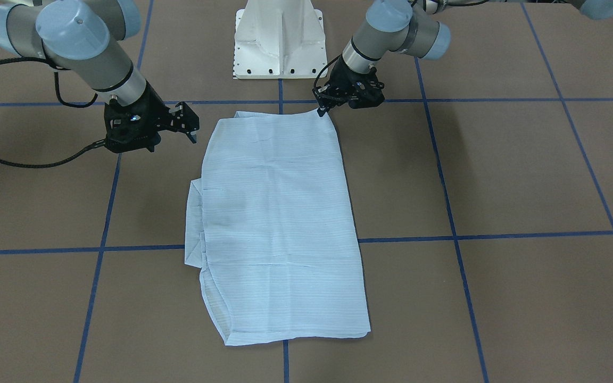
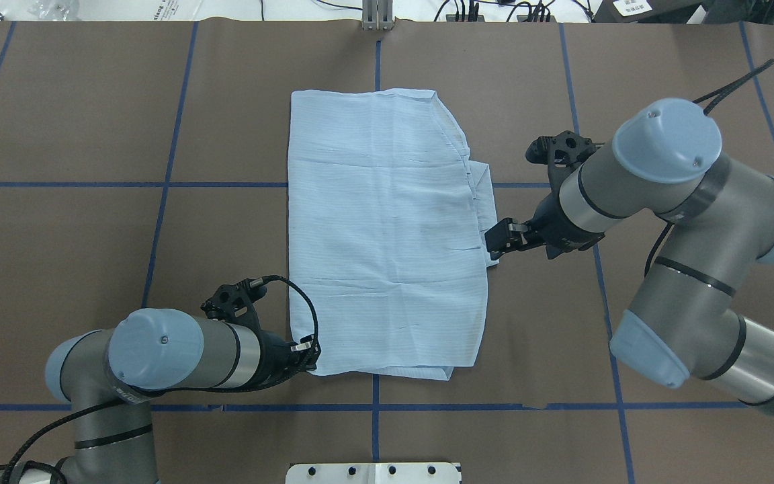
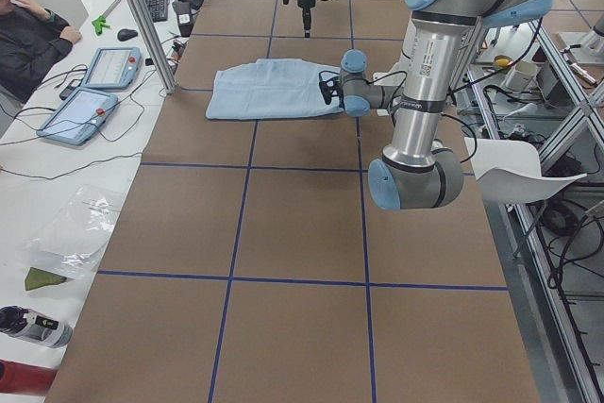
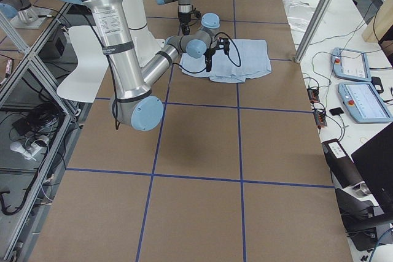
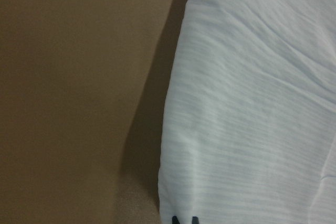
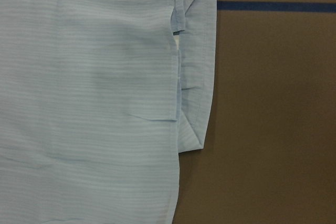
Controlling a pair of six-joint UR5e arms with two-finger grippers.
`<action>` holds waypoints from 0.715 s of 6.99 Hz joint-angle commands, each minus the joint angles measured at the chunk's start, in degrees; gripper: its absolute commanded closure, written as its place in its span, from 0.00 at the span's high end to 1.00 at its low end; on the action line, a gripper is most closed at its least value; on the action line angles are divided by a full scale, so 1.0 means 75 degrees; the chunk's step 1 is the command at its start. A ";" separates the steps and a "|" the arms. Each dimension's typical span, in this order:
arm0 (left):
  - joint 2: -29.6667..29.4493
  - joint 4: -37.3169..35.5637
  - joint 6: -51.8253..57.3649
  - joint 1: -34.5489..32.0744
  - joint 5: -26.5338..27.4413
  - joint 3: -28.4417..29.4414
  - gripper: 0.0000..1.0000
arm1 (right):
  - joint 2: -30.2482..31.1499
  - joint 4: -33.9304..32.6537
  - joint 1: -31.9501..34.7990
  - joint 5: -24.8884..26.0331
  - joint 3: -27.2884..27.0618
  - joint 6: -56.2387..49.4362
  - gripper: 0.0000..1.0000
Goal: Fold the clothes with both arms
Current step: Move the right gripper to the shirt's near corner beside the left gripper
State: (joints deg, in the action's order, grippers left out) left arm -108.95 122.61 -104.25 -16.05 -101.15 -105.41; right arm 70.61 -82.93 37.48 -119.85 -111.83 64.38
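Note:
The light-blue striped shirt (image 1: 280,213) lies flat in the middle of the table, folded into a long rectangle, and also shows in the overhead view (image 2: 387,235). A folded sleeve part sticks out on its right-arm side (image 2: 484,195). My left gripper (image 2: 312,356) is low at the shirt's near left corner. Its tips (image 5: 184,220) stand close together on the cloth edge, shut on that corner. My right gripper (image 2: 496,243) hovers open beside the shirt's right edge, above the table (image 1: 192,127). The right wrist view shows the shirt's edge and the table.
The white pedestal base (image 1: 280,42) stands at the robot's side of the brown table, which is marked with blue tape lines (image 2: 165,185). An operator (image 3: 28,35) sits past the far side by two tablets (image 3: 94,92).

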 commanded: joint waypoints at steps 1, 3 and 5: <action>-0.0005 -0.0012 0.0002 -0.0028 -0.0013 -0.0078 0.00 | -0.0167 -0.0016 -0.1020 0.0834 -0.0370 0.2373 1.00; -0.0051 -0.0607 0.0013 -0.0040 -0.0013 -0.0475 0.00 | -0.0297 -0.0051 -0.2017 0.1540 -0.0336 0.3889 1.00; -0.0063 -0.0622 0.0013 -0.0028 -0.0013 -0.0477 0.00 | -0.0309 -0.0087 -0.2768 0.2264 -0.0173 0.5249 1.00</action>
State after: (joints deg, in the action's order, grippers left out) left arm -109.36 118.30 -104.16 -16.29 -101.25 -108.72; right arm 68.44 -83.44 20.23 -106.54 -113.86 97.45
